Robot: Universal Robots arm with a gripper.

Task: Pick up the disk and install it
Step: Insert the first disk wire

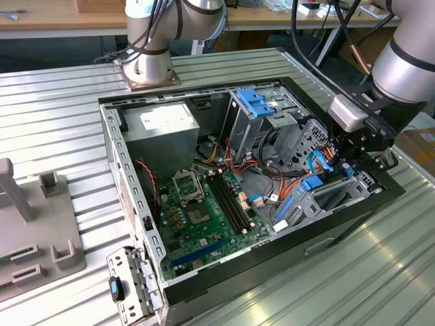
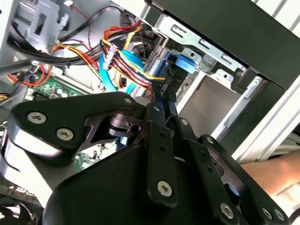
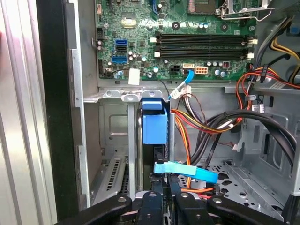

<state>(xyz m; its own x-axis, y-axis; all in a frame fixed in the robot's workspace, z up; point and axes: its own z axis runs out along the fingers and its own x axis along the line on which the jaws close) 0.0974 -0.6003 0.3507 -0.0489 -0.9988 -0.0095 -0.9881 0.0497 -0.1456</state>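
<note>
The disk [image 3: 154,125] stands on edge in the drive bay at the front corner of the open computer case [image 1: 115,146], on the exterior view's right. Its blue carrier frame [image 1: 286,210] faces the motherboard, and the blue end [image 2: 185,62] also appears past my fingers in the second wrist view. My gripper [image 1: 345,171] hangs over the bay's other end. In both wrist views the two black fingers [image 3: 154,206] lie close together, and the gripper [image 3: 166,187] points along the disk's dark rear edge. I cannot tell whether they touch it.
A flat blue data cable [image 3: 187,171] crosses just in front of the fingertips, beside red, orange and black wire bundles [image 3: 220,124]. The motherboard [image 1: 204,210], a grey power supply box [image 1: 163,122] and an upper cage with a blue tab [image 1: 257,102] occupy the case. A grey fixture [image 1: 41,231] sits at the exterior view's left.
</note>
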